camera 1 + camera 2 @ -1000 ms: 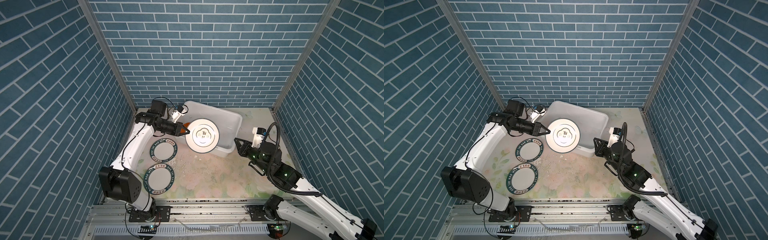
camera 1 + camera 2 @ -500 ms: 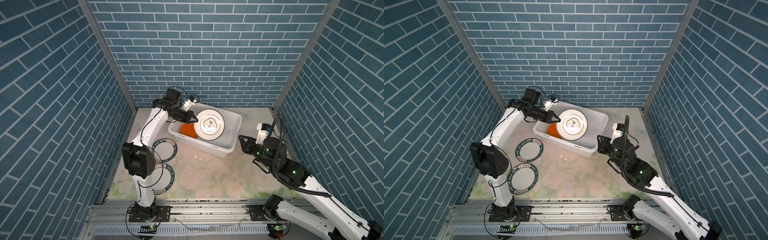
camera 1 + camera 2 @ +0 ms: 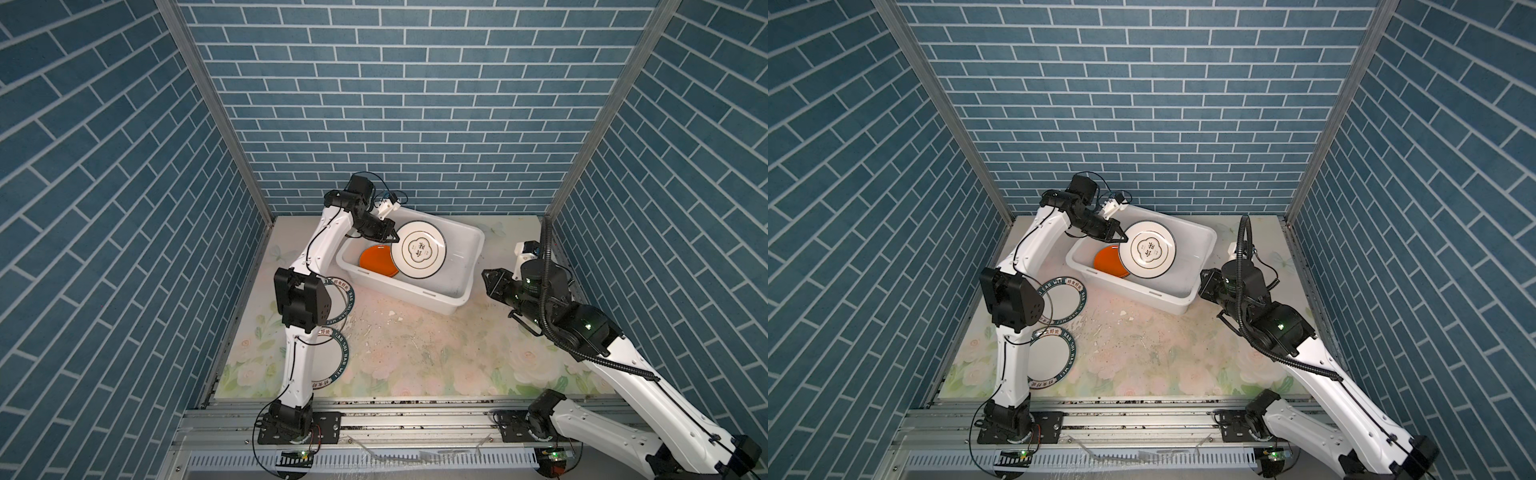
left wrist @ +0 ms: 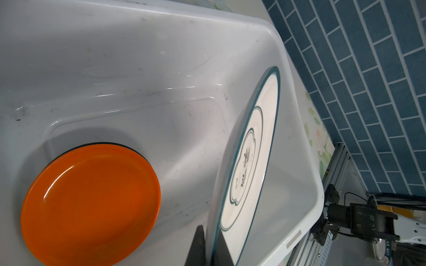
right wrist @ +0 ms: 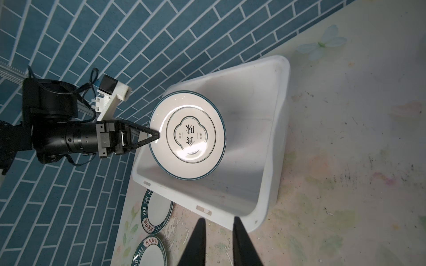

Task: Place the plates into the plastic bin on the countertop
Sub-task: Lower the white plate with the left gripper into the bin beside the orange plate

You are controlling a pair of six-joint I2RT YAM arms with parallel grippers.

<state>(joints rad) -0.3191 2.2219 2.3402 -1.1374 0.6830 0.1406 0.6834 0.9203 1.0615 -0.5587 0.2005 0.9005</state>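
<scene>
My left gripper (image 3: 395, 240) (image 4: 211, 244) is shut on the rim of a white plate with a dark-lined motif (image 3: 419, 249) (image 5: 187, 138). It holds the plate tilted over the plastic bin (image 3: 407, 297) (image 4: 138, 57). An orange plate (image 3: 374, 264) (image 4: 90, 202) lies on the bin's floor at its left end, with a dark rim showing under it. Two white plates with lettered green rims (image 3: 1061, 301) (image 3: 1050, 353) lie on the countertop (image 3: 415, 353) at the left, partly behind my left arm. My right gripper (image 3: 487, 282) (image 5: 218, 220) stands open and empty, just off the bin's right front corner.
Blue brick-pattern walls close in the back and both sides. A grey metal rail (image 3: 395, 411) runs along the front edge. The left arm's elbow (image 3: 301, 301) hangs over the lettered plates. The bin sits at the back, turned at an angle.
My left arm has swung the white plate from in front of the bin's left end to over the bin. My right arm has shifted only slightly.
</scene>
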